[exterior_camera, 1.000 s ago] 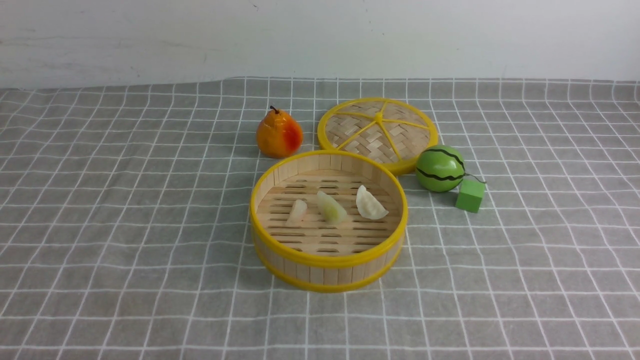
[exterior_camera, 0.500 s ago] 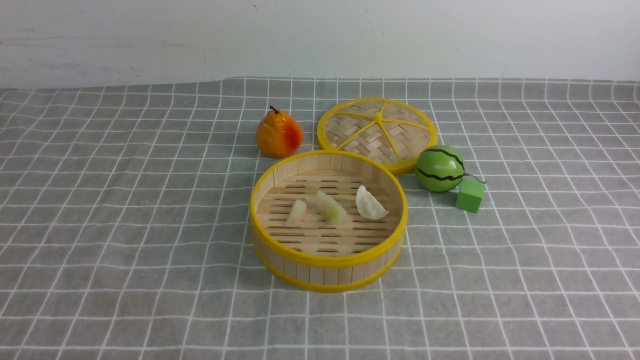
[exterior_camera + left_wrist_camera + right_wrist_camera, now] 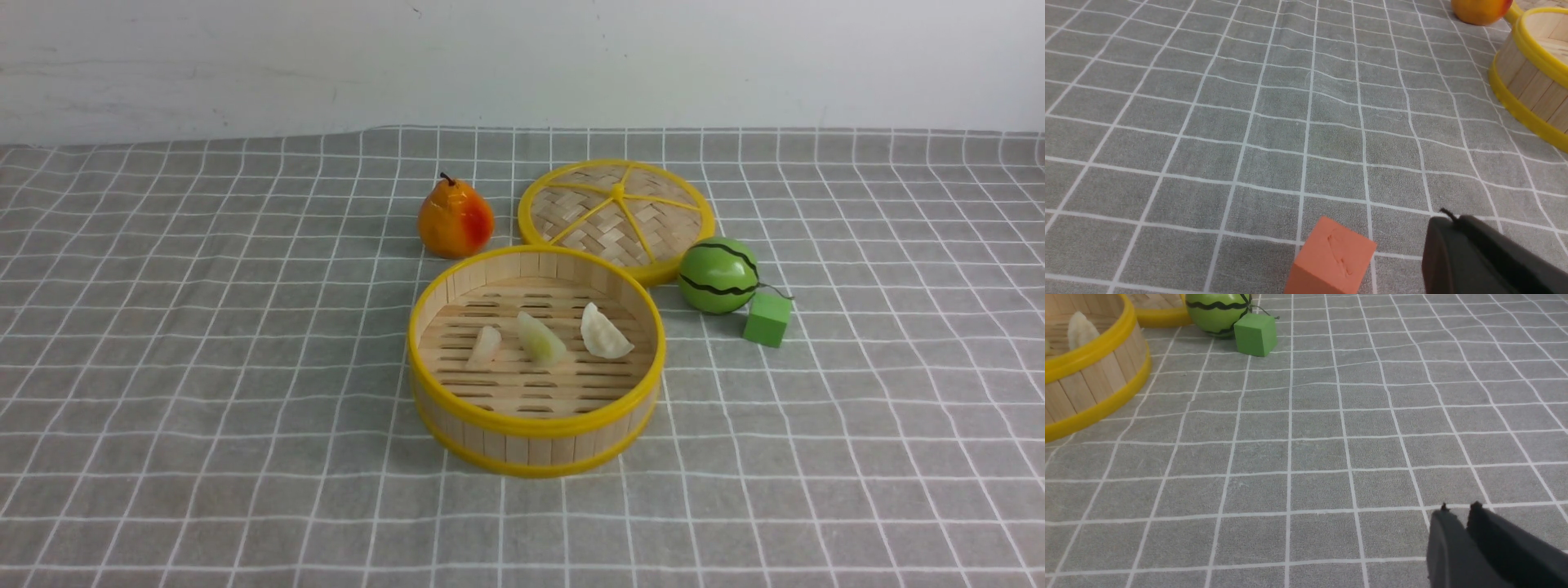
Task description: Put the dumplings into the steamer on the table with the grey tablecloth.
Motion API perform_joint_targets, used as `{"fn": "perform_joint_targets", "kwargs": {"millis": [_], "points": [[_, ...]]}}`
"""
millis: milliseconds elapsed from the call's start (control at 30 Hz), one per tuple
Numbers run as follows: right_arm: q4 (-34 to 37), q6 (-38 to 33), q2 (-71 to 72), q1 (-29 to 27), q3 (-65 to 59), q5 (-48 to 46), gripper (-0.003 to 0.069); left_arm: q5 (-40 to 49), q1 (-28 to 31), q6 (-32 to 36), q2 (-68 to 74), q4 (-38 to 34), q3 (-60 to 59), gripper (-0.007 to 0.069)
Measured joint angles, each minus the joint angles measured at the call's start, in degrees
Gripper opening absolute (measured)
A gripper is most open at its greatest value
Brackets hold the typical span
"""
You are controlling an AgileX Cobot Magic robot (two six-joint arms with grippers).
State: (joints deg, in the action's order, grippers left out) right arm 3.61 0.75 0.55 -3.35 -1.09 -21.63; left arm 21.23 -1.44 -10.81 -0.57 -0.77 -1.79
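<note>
Left claw (image 3: pixel 1453 228) idling fully closed, gripping nothing, near an orange cube (image 3: pixel 1333 257). Dumplings (image 3: pixel 539 339) all lying inside steamer (image 3: pixel 536 425) (apparently finished). Right claw (image 3: pixel 1457 518) parting slightly, empty; risking snagging the grey tablecloth (image 3: pixel 1306 428) if dragged low.

Three glossy, pale dumplings (image 3: pixel 539 339) lie in a loose row on the slatted floor of the steamer (image 3: pixel 536 425), a round bamboo basket with yellow rim bands, uncovered. It stands upright mid-table (image 3: pixel 163 490) on the grey tablecloth (image 3: pixel 204 343), white-gridded and slightly wrinkled.
</note>
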Motion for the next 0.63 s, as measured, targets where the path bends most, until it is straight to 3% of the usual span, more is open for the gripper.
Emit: {"fn": "perform_joint_targets", "kwargs": {"millis": [633], "points": [[0.0, 0.0, 0.0, 0.0, 0.0, 0.0, 0.0099, 0.0, 0.0, 0.0, 0.0, 0.0, 0.0, -0.0014]]}}
